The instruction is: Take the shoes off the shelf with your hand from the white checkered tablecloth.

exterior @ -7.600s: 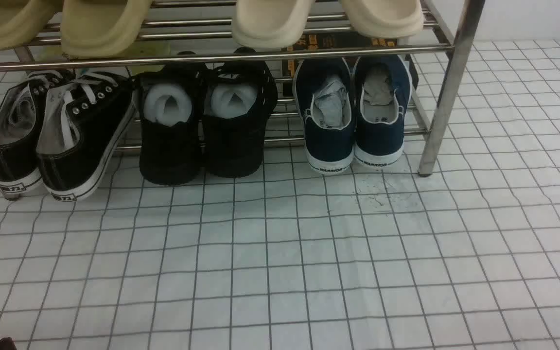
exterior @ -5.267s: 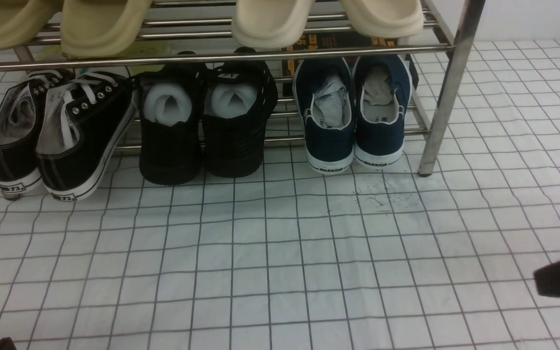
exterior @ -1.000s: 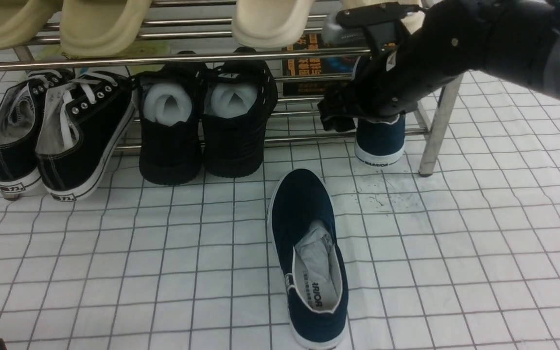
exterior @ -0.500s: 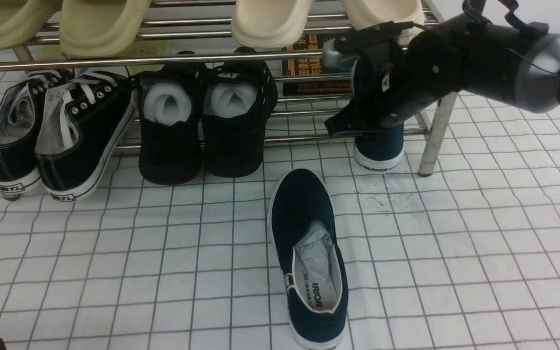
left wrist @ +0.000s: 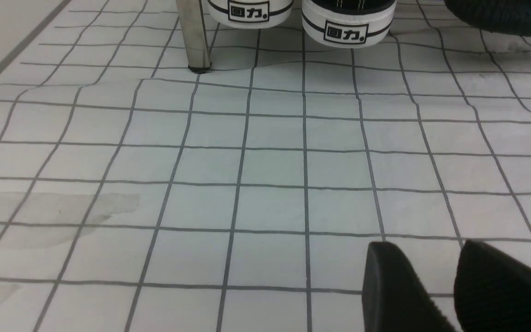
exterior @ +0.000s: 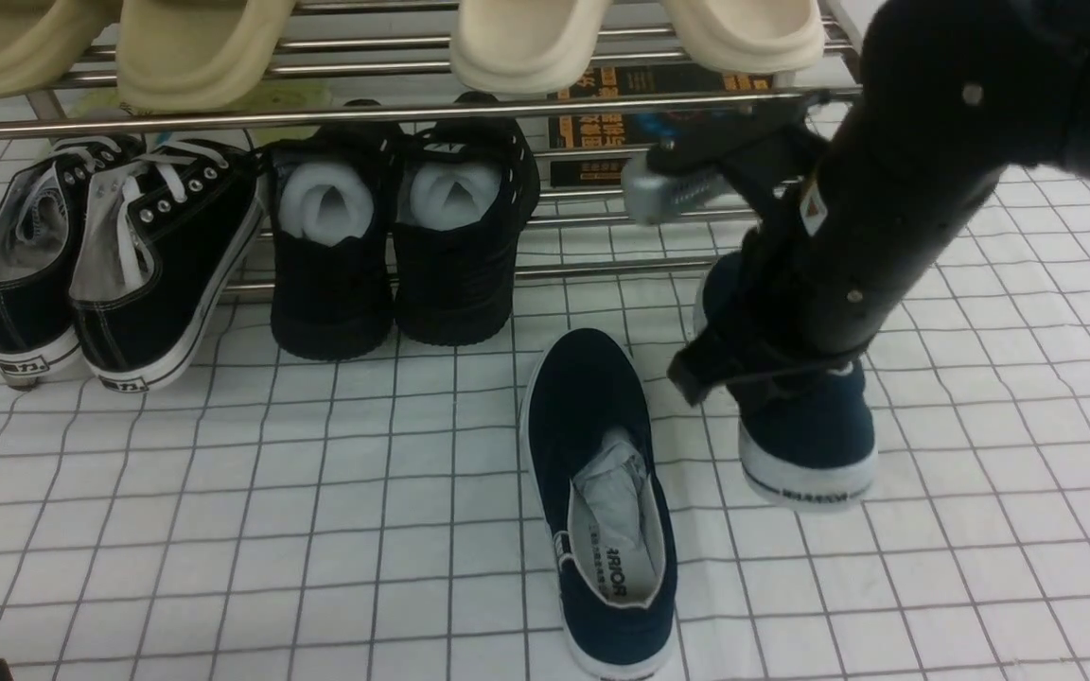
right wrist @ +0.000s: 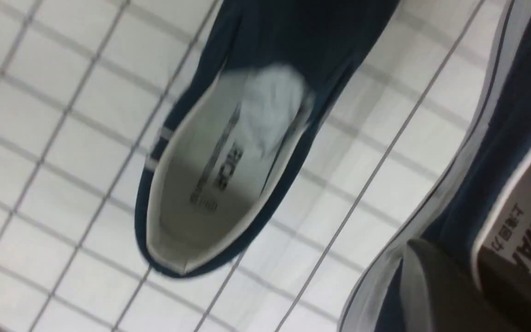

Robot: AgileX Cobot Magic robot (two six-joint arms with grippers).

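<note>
Right end effector (right wrist: 473,286) is clamped tight on the rim of a navy blue canvas slip-on shoe (exterior: 815,426) hanging below it, clear of the shiny metal-tube shelf (exterior: 413,112). That thin pinch may slip, dropping it onto the twin shoe (exterior: 592,407) just left.

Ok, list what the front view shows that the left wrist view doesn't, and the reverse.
Front view only: one navy shoe lying flat on the white checkered tablecloth, the right arm gripping the second navy shoe clear of the shelf, and pale slippers on the upper tier. Left wrist view only: the left gripper seen clearly, jaws apart and empty, plus a faint stain on the cloth. Both: the tablecloth, a shelf leg, and the heels of the black lace-up sneakers.
</note>
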